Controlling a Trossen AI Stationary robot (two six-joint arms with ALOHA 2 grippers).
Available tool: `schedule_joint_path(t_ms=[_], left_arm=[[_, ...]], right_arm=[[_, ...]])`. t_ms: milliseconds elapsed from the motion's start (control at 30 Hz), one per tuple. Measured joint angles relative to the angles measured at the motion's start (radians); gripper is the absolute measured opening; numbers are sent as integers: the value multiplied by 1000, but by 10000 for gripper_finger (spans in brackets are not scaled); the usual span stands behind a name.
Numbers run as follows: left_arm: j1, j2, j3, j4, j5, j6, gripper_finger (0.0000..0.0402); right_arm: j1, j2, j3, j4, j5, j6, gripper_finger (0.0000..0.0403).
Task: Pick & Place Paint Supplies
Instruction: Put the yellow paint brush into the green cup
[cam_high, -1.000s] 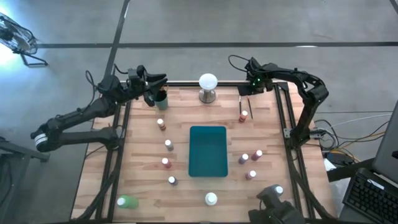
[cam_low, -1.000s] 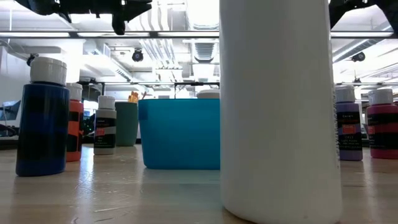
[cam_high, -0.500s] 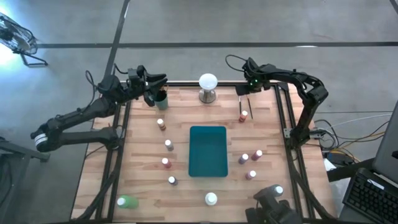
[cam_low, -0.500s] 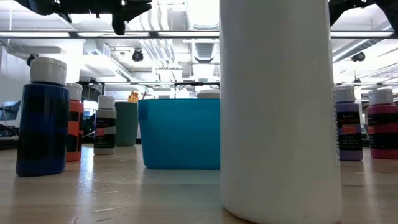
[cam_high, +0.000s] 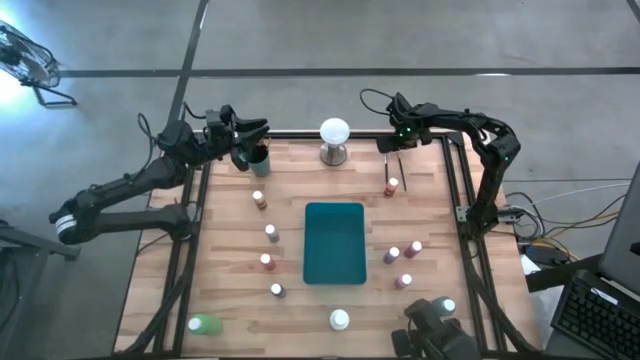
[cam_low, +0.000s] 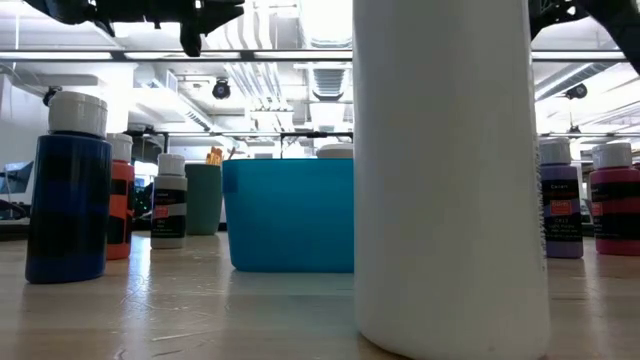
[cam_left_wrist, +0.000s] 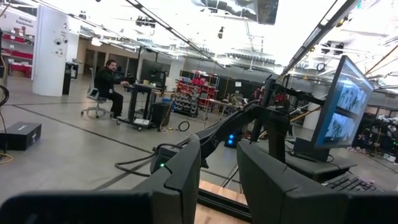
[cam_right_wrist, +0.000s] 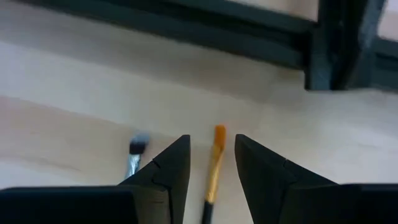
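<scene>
Edging left at the far edge, the right gripper (cam_right_wrist: 211, 163) straddles an orange-tipped brush (cam_right_wrist: 213, 168), fingers spread; bottles (cam_high: 267, 262) remain scattered.

Pale slatted wood table (cam_high: 300, 300), matt teal tray (cam_high: 334, 243), glossy white-capped bottles (cam_low: 70, 187).

The tray (cam_high: 335, 243) lies at the middle of the worktop (cam_high: 300, 180). 4 bottles (cam_high: 271, 233) stand in a line to its left, 3 more (cam_high: 403, 251) to its right. The ball on its base (cam_high: 334, 140) stands behind the tray at the far edge, the cup (cam_high: 259, 160) at the far-left corner, 2 brushes (cam_high: 388, 168) at the far right.
</scene>
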Motion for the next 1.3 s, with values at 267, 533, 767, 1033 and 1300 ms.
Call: schedule_joint_path(t_ms=[267, 533, 767, 1033, 1300], left_arm=[[0, 0, 0, 0, 3, -2, 112], [0, 0, 0, -2, 3, -2, 112], [0, 0, -1, -7, 3, -2, 112], [0, 0, -1, -7, 4, -20, 112], [0, 0, -1, -25, 5, -20, 112]], right_arm=[[0, 56, 38, -18, 2, -15, 141], [-4, 70, 57, -42, 14, -50, 109], [-18, 58, 54, -59, 19, -72, 53], [-18, 58, 53, -59, 19, -100, 9], [-18, 39, 49, -82, 19, -139, 8]])
